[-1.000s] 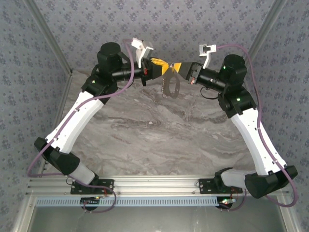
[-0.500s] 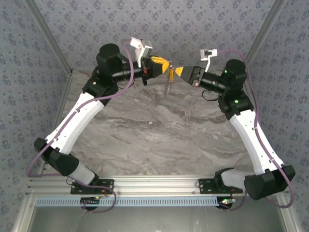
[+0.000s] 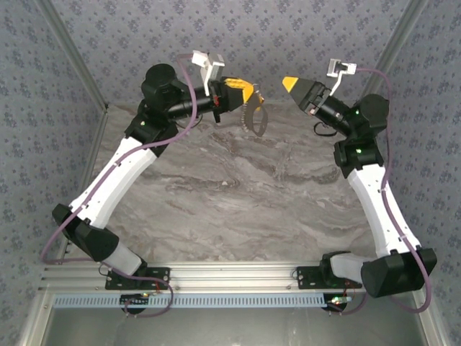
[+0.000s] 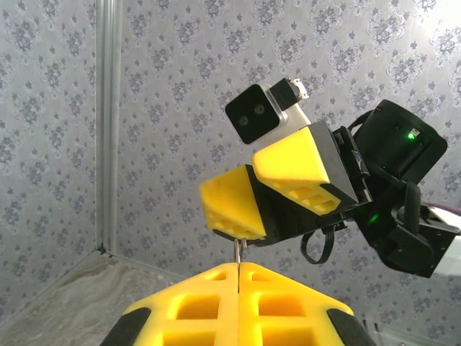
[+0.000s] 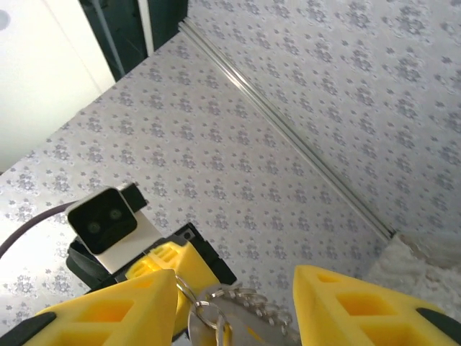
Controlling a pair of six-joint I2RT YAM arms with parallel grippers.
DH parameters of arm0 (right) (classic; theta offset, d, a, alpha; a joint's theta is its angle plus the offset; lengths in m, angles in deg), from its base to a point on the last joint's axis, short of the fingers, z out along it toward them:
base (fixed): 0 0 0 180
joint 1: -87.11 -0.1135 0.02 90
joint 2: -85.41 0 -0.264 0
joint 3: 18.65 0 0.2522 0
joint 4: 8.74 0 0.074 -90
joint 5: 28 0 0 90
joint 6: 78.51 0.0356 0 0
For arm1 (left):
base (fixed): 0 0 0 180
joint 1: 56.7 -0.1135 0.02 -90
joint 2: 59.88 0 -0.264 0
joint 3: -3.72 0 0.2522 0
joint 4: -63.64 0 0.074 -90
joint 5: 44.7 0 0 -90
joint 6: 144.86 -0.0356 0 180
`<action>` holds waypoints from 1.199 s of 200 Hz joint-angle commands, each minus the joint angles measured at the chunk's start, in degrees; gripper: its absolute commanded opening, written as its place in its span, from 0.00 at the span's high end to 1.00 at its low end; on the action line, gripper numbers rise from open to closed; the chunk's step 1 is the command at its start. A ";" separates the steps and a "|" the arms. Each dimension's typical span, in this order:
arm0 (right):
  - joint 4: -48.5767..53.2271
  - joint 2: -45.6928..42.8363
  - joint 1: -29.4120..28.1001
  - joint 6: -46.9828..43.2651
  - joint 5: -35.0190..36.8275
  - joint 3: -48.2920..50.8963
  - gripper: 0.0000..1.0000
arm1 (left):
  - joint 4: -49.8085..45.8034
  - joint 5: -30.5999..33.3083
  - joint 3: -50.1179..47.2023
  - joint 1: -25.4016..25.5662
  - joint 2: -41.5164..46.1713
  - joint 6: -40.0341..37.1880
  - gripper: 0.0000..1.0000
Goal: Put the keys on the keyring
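Overhead, the left gripper (image 3: 250, 92) is pinching the keyring (image 3: 253, 119) at its top end, fingers closed on it. The grey loop is hanging free above the bench (image 3: 230, 194). Its long axis is running from the yellow tips toward the near side of the picture, and the loop is showing as a narrow, slightly curved oval. The right gripper (image 3: 290, 82) is hovering just beside it, apart from both the loop and the other tips, and is carrying nothing. The keys are too small to make out from here.

From the left wrist, the left gripper's own fingers (image 4: 288, 303) are pressing flat together along a single seam. A thin metal sliver (image 4: 238, 251) is sticking straight up out of that seam; the rest of the loop is hiding below the fingers, so whether this is ring or key cannot be told. Across from it, the right gripper (image 4: 234, 186) is standing with its two yellow fingers parted and nothing between them.

From the right wrist, the right gripper's own fingers (image 5: 346, 303) are spreading wide at the bottom edge. In the gap beyond them the keyring (image 5: 248, 306) is showing as small rings and a beaded chain, cut off by the lower edge. One yellow finger of the left gripper and the left wrist camera (image 5: 106, 216) are sitting behind it. A key cannot be picked out here for certain.
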 commanded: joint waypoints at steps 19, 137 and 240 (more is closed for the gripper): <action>-9.46 3.00 -2.86 2.80 1.77 -2.93 0.50 | 9.17 -2.42 1.78 -0.93 -1.66 7.28 1.00; -10.90 6.55 -7.42 3.07 0.29 -5.08 0.51 | 16.80 -2.71 1.14 -2.08 -3.38 15.67 1.00; -10.39 7.99 -8.76 3.13 -1.22 -6.65 0.80 | 17.51 -2.27 0.81 -2.44 -3.38 16.33 1.00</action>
